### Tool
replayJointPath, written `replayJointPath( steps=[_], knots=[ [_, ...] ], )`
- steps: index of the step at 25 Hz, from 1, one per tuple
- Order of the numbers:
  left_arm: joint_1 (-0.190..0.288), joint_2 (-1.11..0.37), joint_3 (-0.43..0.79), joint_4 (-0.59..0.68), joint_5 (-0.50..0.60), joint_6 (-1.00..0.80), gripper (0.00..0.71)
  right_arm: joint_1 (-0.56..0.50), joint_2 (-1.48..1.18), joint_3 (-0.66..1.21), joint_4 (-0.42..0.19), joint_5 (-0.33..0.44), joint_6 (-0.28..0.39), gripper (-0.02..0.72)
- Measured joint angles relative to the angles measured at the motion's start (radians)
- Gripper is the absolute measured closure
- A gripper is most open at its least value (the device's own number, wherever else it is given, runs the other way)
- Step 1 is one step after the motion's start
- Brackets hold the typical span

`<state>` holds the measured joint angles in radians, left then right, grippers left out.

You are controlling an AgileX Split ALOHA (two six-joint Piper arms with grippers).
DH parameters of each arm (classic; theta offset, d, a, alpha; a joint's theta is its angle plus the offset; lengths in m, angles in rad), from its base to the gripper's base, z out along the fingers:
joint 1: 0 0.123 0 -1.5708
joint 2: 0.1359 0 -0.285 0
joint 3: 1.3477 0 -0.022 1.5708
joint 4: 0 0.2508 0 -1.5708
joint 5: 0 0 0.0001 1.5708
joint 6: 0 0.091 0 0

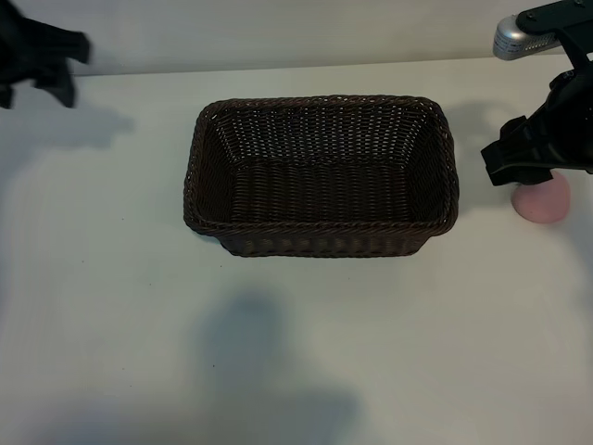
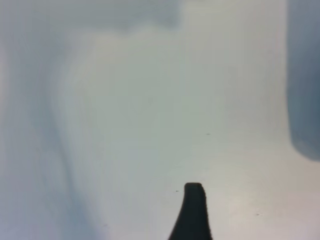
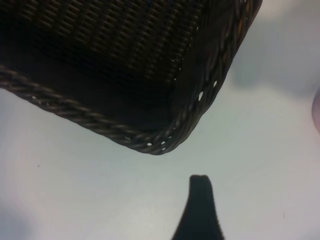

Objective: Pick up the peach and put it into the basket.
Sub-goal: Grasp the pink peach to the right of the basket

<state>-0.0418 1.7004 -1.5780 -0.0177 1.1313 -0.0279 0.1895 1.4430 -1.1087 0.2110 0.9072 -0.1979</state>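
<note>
White table [image 1: 306, 352] fills the near part of the exterior view, and we see a soft shadow lying across it; beyond that the basket [image 1: 320, 176] sits mid-table with nothing in it; the peach [image 1: 543, 203] rests on the table well to the right of the basket, outside it; the right hand [image 1: 521, 159] hangs just above the peach and partly covers it from our side, and we cannot make out a grip on it; the left hand [image 1: 42, 54] is up at the far left corner, well apart from both, and whether it is spread or closed we cannot tell.

From the left wrist we see only one dark fingertip [image 2: 194, 200] over bare table.

From the right wrist we see a rounded basket corner [image 3: 165, 140] with its braided rim, one fingertip [image 3: 200, 195] over the table near it, and a sliver of pink peach [image 3: 316, 107] at the frame's edge; the hand stands spread, holding nothing.
</note>
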Motion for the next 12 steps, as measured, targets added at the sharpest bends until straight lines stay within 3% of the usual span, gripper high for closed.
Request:
replayJointPath(
  steps=[8,12],
  knots=[
    [0.205,-0.153,-0.001,-0.034,0.041,0.088,0.118,0.0,0.0,0.0,0.001,0.0,0.0,0.143],
    [0.236,-0.249,-0.001,-0.125,0.041,0.146,0.119,0.0,0.0,0.0,0.002,0.0,0.0,0.143]
  ],
)
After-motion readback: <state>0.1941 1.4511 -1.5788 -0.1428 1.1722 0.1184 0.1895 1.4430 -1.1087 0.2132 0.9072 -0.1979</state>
